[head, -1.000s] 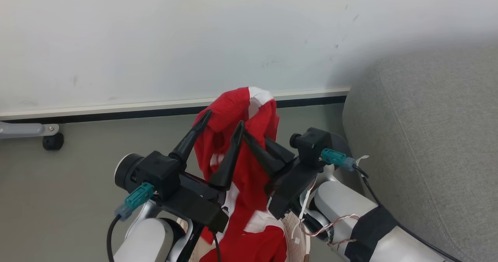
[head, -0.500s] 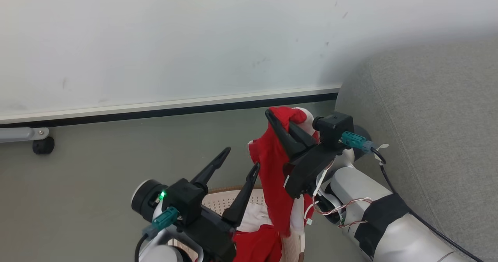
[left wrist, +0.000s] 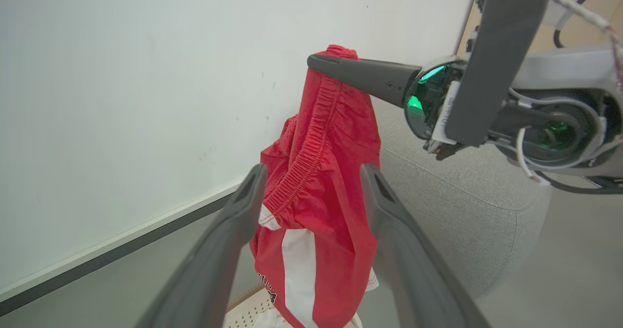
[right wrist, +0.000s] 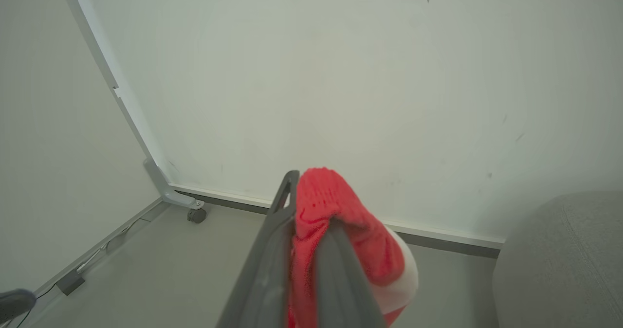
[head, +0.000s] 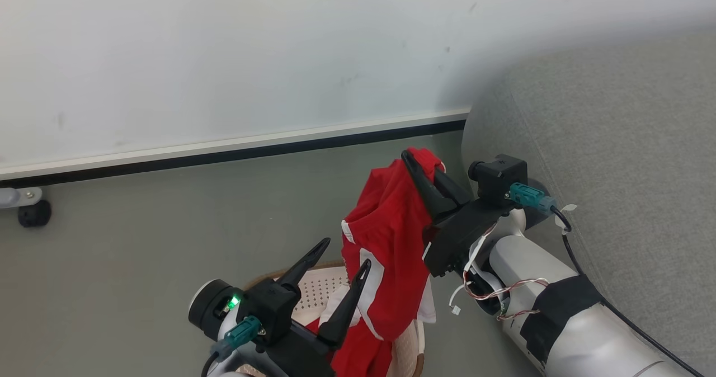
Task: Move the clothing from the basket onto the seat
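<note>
A red garment (head: 386,237) with white stripes hangs in the air from my right gripper (head: 419,163), which is shut on its elastic waistband, a little left of the grey seat (head: 604,142). In the right wrist view the bunched waistband (right wrist: 336,211) sits pinched in that gripper (right wrist: 311,206). My left gripper (head: 347,252) stands open lower down, over the basket (head: 310,287), just left of the hanging cloth and apart from it. More red and white clothing (head: 358,349) lies in the basket. In the left wrist view the garment (left wrist: 321,196) hangs beyond my open left gripper (left wrist: 314,170).
A white wall with a dark baseboard (head: 279,147) runs behind the grey floor (head: 140,243). A black caster (head: 33,212) on a metal leg sits at the far left. The seat (left wrist: 462,206) bulges close on the right.
The left gripper has let go of the garment and dropped toward the basket. The right gripper has carried the garment rightward, nearer the seat. The camera has also turned.
</note>
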